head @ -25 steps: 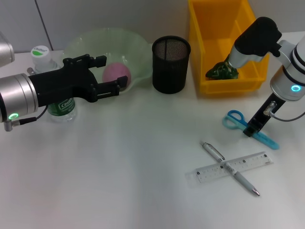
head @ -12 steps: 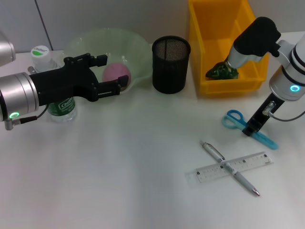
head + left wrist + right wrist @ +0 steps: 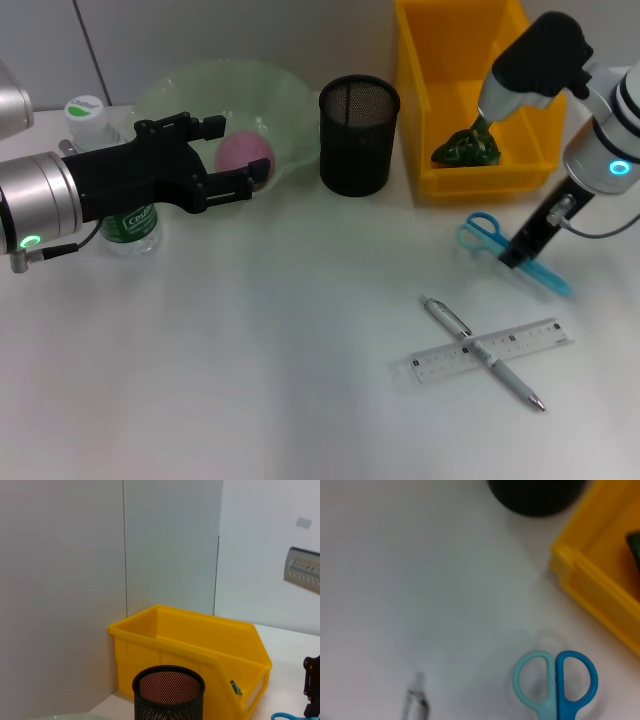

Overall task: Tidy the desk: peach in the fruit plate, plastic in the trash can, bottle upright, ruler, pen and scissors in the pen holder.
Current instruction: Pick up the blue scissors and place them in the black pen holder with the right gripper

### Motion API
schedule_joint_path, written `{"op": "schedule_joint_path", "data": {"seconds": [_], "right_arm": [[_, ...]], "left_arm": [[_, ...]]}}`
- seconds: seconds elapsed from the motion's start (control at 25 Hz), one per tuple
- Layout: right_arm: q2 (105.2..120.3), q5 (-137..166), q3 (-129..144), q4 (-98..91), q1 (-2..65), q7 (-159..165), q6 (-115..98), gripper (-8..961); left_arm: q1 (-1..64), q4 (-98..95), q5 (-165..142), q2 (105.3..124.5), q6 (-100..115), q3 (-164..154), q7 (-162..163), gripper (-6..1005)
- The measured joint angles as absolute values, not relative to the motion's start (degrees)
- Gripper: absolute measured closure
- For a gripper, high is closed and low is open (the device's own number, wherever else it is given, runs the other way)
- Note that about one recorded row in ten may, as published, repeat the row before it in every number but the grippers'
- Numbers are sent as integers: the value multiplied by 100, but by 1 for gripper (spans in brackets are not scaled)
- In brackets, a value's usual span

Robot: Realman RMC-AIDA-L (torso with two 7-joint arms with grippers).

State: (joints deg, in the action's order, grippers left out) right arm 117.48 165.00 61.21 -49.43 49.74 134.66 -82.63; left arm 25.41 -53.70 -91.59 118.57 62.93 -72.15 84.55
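Change since earlier frame: scissors and right gripper have shifted toward the black mesh pen holder and slightly away from the pen; the handle loops now sit higher in the head view. Left arm unchanged.
Right gripper: fingers clenched on the scissors at the junction of handles and blades; the blue blade end projects past the fingers on the far side from the loops.
Scissors: one light-blue loop and one darker-blue loop, lying side by side just beyond the fingertips in the right wrist view. Whether they touch the table cannot be told.
Left gripper: fingers released and spread, hovering at the near rim of the fruit plate.
Peach: pink, inside the fruit plate, directly between and beyond the left fingertips.
Bottle: upright, white cap and green label, behind the left wrist, partly hidden by it.
Pen holder: upright, between the fruit plate and the yellow bin; well apart from both sets of fingers.
Plastic: green crumpled piece inside the yellow bin, beyond the right fingers.
Pen: on the table, lying across the ruler, near the right fingers on the robot's side.
Ruler: clear, flat on the table, under the pen.
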Motion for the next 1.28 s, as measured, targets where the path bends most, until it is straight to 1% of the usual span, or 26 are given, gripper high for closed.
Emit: {"op": "schedule_joint_path", "data": {"seconds": [0.2, 0.36, 0.56, 0.8, 0.96, 1.28], "right_arm": [[11780, 15983, 6143, -5547, 4846, 13284, -8570, 732], [11876, 15609, 6148, -6194, 4711, 13142, -8720, 732], [11900, 15277, 6169, -6573, 4618, 13077, -8573, 732], [11928, 14761, 6385, -7013, 4326, 13077, -7660, 732], [11927, 14297, 6930, -7222, 4016, 13073, -6484, 732], [11927, 13951, 7553, -7090, 3882, 13061, -5238, 733]], "left_arm": [[2539, -5370, -9158, 11856, 6292, -7215, 8455, 197], [2535, -5370, -9156, 11850, 6273, -7216, 8455, 197], [2539, -5370, -9159, 11848, 6268, -7216, 8444, 197], [2540, -5357, -9146, 11852, 6270, -7215, 8402, 197], [2540, -5351, -9143, 11854, 6267, -7216, 8399, 197], [2552, -5319, -9142, 11857, 6257, -7215, 8364, 197]]}}
